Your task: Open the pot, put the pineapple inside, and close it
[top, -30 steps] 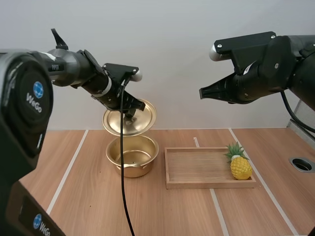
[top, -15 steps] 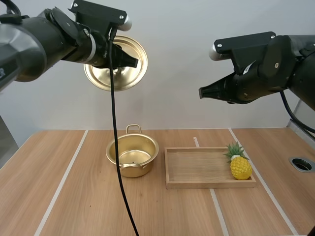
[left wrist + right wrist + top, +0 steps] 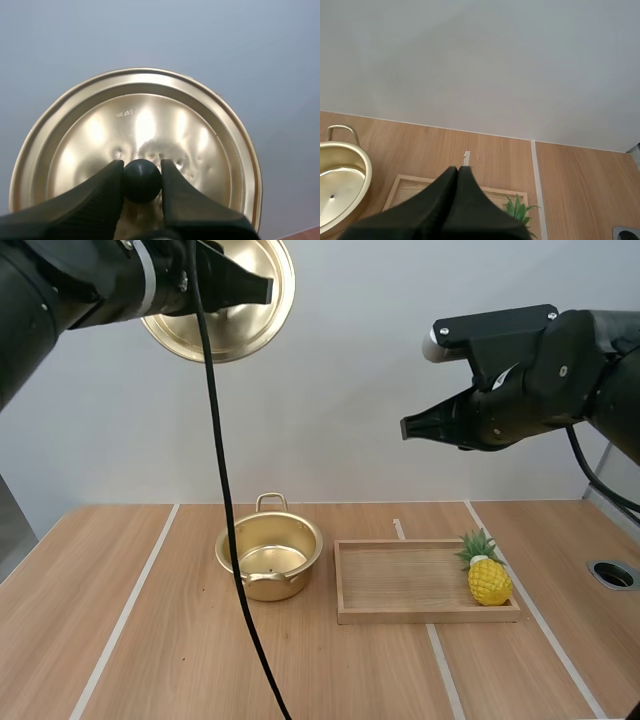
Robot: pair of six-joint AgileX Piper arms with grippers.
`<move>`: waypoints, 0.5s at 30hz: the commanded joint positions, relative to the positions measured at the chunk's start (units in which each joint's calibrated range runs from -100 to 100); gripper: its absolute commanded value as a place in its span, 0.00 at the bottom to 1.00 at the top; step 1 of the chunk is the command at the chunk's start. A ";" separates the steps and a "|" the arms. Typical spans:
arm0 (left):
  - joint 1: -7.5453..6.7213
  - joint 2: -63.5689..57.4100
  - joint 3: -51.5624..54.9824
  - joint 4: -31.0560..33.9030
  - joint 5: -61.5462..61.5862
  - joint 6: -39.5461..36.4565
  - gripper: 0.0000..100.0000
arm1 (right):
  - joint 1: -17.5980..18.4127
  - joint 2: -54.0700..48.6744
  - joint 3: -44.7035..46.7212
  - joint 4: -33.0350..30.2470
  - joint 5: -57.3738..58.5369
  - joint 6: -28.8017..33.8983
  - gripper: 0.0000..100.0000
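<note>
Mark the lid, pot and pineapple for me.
lid (image 3: pixel 146 127), left wrist view, on its shiny top face.
pot (image 3: pixel 269 560), high view, on its bare inner floor.
pineapple (image 3: pixel 489 583), high view, on its yellow body.

Even, bright, diffuse light throughout, with no hard shadows. The lid (image 3: pixel 197 150) carries broad, soft vertical glare streaks above its knob (image 3: pixel 142 180). The pot (image 3: pixel 285 585) gleams inside and casts a faint shadow on the table (image 3: pixel 170 640) just in front. The tray (image 3: pixel 425 616) beside the pot has a thin dark line under its near edge.
</note>
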 commanded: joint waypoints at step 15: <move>-0.17 -6.62 -0.50 -0.47 -4.21 -1.04 0.00 | -0.21 -1.59 -0.16 5.38 0.21 -7.22 0.00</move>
